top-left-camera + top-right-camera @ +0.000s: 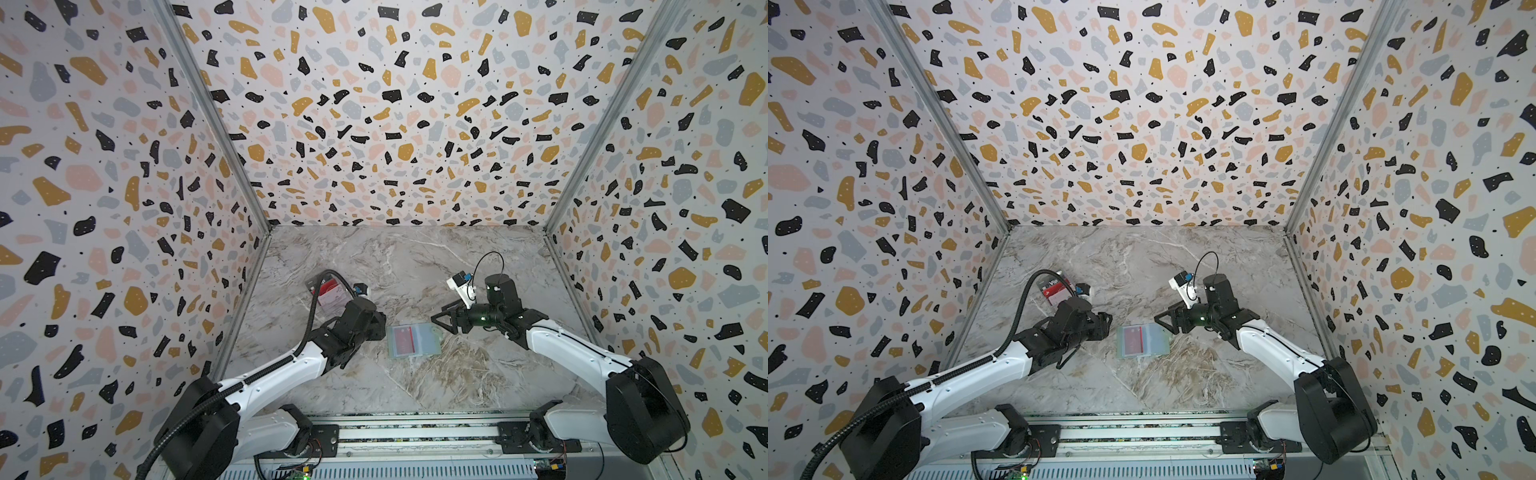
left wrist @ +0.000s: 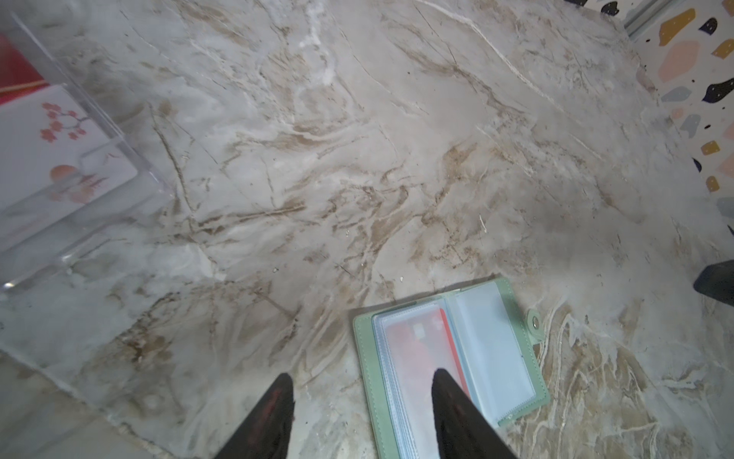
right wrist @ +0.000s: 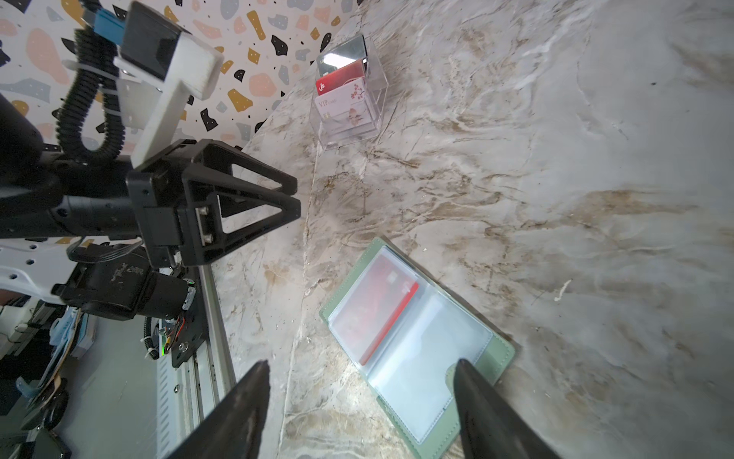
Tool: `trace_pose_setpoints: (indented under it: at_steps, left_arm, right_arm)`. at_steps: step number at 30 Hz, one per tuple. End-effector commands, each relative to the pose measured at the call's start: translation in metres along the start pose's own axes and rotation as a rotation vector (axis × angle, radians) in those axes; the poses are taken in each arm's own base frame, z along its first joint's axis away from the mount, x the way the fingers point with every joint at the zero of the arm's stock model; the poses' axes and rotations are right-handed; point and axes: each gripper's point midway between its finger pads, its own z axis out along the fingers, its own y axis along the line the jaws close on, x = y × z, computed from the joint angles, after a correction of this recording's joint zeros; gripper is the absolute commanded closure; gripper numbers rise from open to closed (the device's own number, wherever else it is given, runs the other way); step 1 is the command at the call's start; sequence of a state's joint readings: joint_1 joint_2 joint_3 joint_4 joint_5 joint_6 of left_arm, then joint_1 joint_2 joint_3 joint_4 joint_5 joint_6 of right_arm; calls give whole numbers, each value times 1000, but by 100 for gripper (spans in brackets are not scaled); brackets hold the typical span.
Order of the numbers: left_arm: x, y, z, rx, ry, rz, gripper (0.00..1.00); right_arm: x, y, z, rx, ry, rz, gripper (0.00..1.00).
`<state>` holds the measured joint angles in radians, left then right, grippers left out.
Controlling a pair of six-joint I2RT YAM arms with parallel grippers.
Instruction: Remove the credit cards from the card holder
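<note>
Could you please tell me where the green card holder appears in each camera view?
In a top view: card holder lies open, below picture centre.
In a top view: same place, slightly further left.
Left wrist: just ahead of the left gripper, at.
Right wrist: just ahead of the right gripper, at.
Shared landmark: the clear box, in all four.
</note>
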<state>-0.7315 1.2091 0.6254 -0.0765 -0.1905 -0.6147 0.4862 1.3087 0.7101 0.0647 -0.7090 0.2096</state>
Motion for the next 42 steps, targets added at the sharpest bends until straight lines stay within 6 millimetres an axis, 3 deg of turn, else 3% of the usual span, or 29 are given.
trace_pose_setpoints:
  at_steps: [1, 7, 19, 30, 35, 42]
  left_arm:
    - [-1, -6, 4, -19, -39, 20, 42]
    - [19, -16, 15, -49, 9, 99, 42]
    - [44, -41, 24, 82, 35, 152, 48]
    - [62, -33, 31, 94, 61, 158, 50]
    - [67, -29, 30, 90, 61, 142, 51]
    - [74, -28, 29, 107, 80, 136, 58]
  right_arm:
    - [5, 4, 7, -12, 9, 6, 27]
    - [15, 10, 20, -33, 41, 21, 27]
    - [41, 5, 42, -26, 121, 120, 31]
    - [59, -3, 65, -30, 190, 247, 44]
    - [55, 4, 72, 23, 184, 171, 46]
    - [48, -8, 78, 205, 182, 82, 46]
